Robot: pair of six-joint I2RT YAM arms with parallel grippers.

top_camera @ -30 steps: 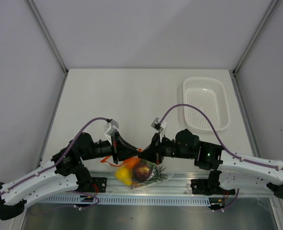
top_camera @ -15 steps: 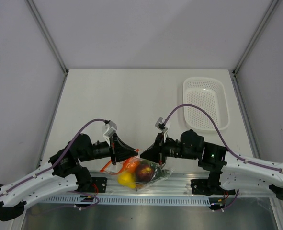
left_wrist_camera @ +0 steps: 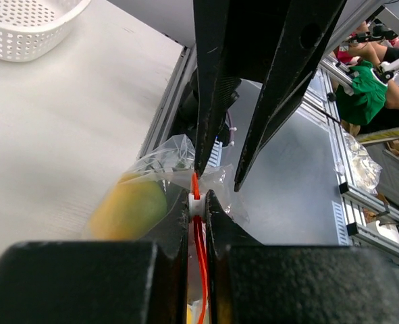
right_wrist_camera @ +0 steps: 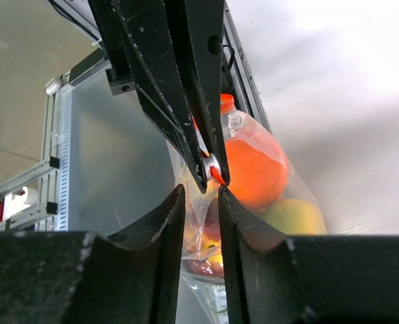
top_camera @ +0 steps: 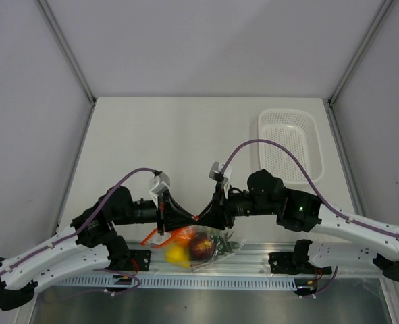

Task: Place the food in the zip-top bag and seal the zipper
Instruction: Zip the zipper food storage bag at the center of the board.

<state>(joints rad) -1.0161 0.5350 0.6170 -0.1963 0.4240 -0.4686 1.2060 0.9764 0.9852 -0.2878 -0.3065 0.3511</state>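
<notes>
Left pincer clamps the thin red-orange zipper strip of the clear plastic bag. Right pincer stands slightly parted.

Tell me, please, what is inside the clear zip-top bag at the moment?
Through the bag show an orange, a yellow fruit, a dark red fruit and green leaves. The left gripper and right gripper cover its mouth; anything beneath is hidden.
</notes>
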